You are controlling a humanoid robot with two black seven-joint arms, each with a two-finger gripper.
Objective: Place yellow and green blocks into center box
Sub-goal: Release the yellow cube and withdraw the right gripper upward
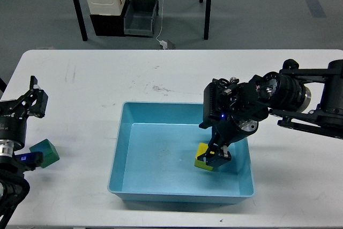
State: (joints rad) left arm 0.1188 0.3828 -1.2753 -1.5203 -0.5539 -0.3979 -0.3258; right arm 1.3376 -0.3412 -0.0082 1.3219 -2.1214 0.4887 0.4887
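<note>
Green block [45, 153] waits beside my left claw [33, 103], spread wide; right claw [218, 156] is open, yellow block [202, 157] released inside center box [136, 189].

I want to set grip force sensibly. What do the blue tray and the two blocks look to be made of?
The blue tray looks like moulded plastic: smooth, faintly glossy, with sloped walls and a rolled rim. The yellow block and the green block have flat, matte, evenly coloured faces, which could mean painted wood, foam or plastic; the picture cannot settle which.
</note>
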